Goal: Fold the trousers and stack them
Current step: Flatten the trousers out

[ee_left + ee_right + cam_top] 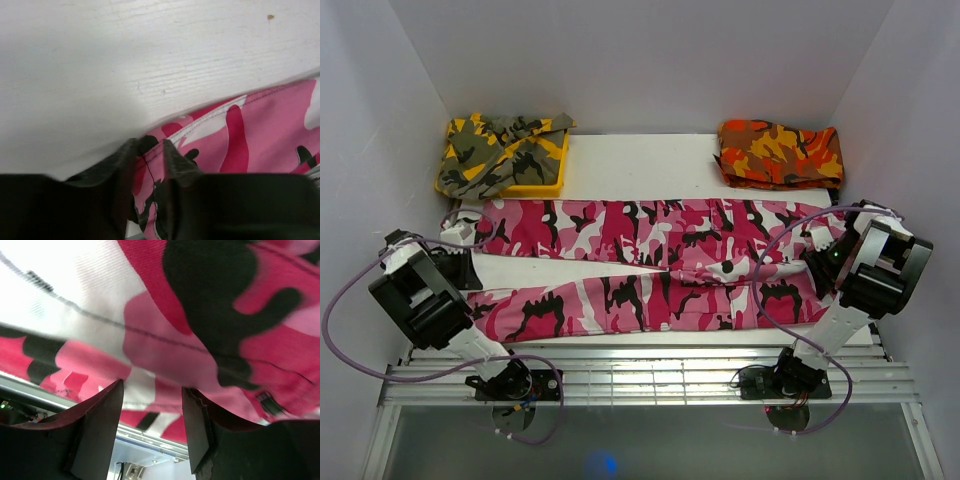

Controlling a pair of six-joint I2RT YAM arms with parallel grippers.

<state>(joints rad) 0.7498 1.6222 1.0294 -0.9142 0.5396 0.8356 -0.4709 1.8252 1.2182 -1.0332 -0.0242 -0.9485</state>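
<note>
Top external view: the trousers (650, 265) are laid on the table (640, 160) with the long axis running from the left of the frame to the right. The waist is at the right, and the two legs are spread apart toward the left. The left gripper (465, 238) is seen at the left end, at the cuff of the lower leg. The right gripper (817, 250) is set at the waist, at the right end. Each end is thus nearest its own arm, and the cloth lies between the two.

In the left wrist view the fingers (127, 160) are seen narrowly apart, astride the hem, with white table beyond. Whether the hem is pinched cannot be told. In the right wrist view the fingers (100, 425) are held well apart with nothing between them, and pink cloth fills the frame just beyond the tips.

The coming fold is judged to turn on that axis: an end-to-end fold would be carried along it, a leg-on-leg fold across it. The table is flat and white. Room is limited at the top of the frame, where an olive garment (495, 150) in a yellow tray (545, 188) is seen at the upper left and an orange garment (780, 152) at the upper right, both near the upper leg.
</note>
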